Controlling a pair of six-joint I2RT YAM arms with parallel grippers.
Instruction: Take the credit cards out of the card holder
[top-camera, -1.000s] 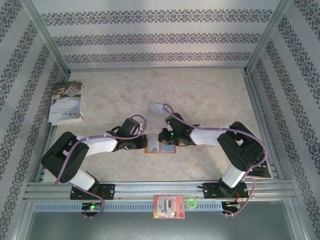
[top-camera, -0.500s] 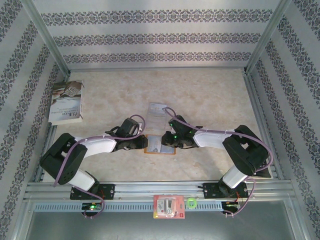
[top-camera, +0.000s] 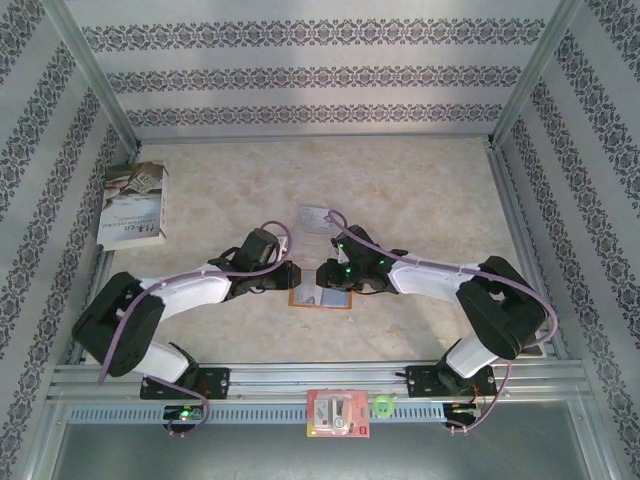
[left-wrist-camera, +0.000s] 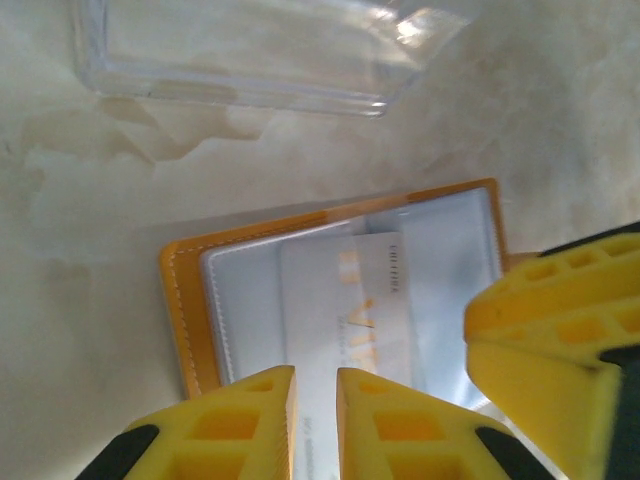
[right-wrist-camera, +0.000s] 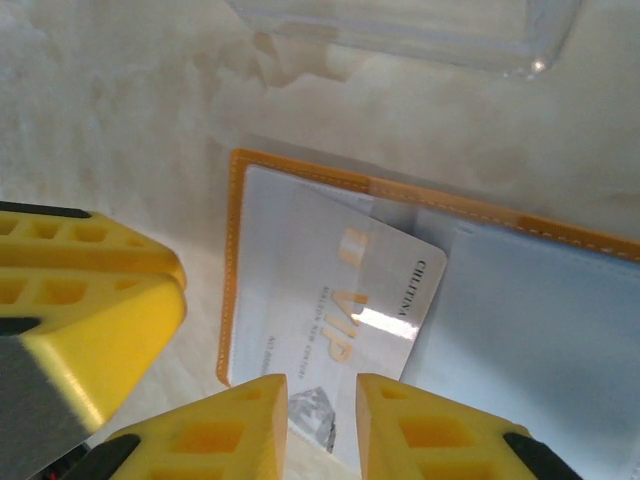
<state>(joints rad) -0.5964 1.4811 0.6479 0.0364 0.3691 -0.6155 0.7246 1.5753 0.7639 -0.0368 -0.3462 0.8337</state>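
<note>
The card holder (top-camera: 320, 299) lies open on the table, orange-edged with pale blue-grey pockets (right-wrist-camera: 540, 330). A whitish credit card (right-wrist-camera: 350, 300) with gold VIP lettering lies askew on one half, partly out of its pocket. In the left wrist view the card (left-wrist-camera: 350, 300) looks fainter on the card holder (left-wrist-camera: 185, 300). My left gripper (top-camera: 297, 276) (left-wrist-camera: 315, 420) and right gripper (top-camera: 323, 275) (right-wrist-camera: 322, 425) hover tip to tip over the holder's far edge. Both have jaws slightly apart, with nothing between them. Each wrist view shows the other arm's yellow fingers (left-wrist-camera: 560, 320) (right-wrist-camera: 90, 300).
A clear plastic tray (top-camera: 315, 218) (left-wrist-camera: 250, 50) (right-wrist-camera: 420, 25) sits just beyond the holder. A book (top-camera: 133, 205) lies at the far left. A red-and-white packet (top-camera: 338, 413) and a green ring (top-camera: 383, 405) rest on the near rail.
Both grippers went from shut to slightly open. They rose a little over the holder, barely shifting sideways.
</note>
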